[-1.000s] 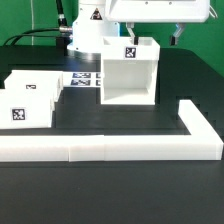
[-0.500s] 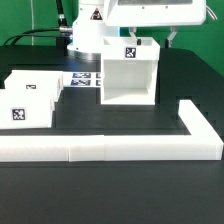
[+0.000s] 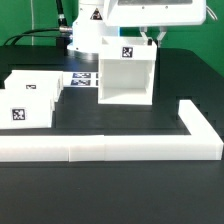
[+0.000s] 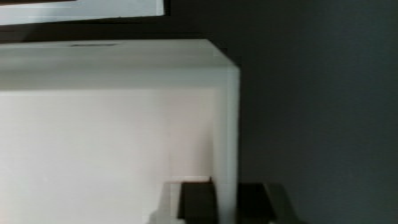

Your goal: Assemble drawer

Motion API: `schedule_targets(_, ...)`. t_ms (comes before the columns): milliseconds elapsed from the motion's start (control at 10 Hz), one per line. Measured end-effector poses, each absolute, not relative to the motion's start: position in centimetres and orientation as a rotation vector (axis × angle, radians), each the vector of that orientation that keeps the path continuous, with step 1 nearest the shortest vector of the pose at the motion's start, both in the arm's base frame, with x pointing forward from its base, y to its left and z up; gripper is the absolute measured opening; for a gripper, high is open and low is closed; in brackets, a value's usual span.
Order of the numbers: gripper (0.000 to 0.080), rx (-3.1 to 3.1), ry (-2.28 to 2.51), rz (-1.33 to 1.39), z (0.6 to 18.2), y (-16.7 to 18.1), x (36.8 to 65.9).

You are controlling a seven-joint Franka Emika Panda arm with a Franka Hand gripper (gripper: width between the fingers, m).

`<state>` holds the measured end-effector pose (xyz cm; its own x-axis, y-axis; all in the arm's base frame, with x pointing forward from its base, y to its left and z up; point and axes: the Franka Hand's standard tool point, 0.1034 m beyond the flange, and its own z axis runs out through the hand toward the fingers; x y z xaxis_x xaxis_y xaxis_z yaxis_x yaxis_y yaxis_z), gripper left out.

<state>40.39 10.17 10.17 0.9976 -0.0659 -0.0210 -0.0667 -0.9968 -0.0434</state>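
Note:
The large white cube-like housing (image 3: pixel 126 80) stands mid-table with its open side facing the front and a tag (image 3: pixel 128 53) on top. My gripper (image 3: pixel 155 36) comes down over its top edge on the exterior view's right. In the wrist view the gripper (image 4: pixel 228 205) straddles the housing's thin side wall (image 4: pixel 226 120), one dark finger (image 4: pixel 192 203) on each side, pressed against it. Two small white trays (image 3: pixel 38 86) (image 3: pixel 24 110) with tags sit on the exterior view's left.
A long low white L-shaped wall (image 3: pixel 100 148) runs along the front and up the exterior view's right. The marker board (image 3: pixel 85 78) lies flat behind the trays. The robot base (image 3: pixel 88 35) stands at the back.
The gripper has come down onto the housing's right wall and closed on it. The housing has shifted slightly towards the exterior view's left.

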Motion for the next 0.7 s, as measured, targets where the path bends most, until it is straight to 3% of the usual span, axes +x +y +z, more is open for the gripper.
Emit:
schedule_targets(500, 0.0036, -3.096, 0.093, 0.030, 10.2, 10.2, 40.5)
schedule_targets(700, 0.0038, -3.085, 0.013, 0.000, 10.3, 10.1, 43.6)
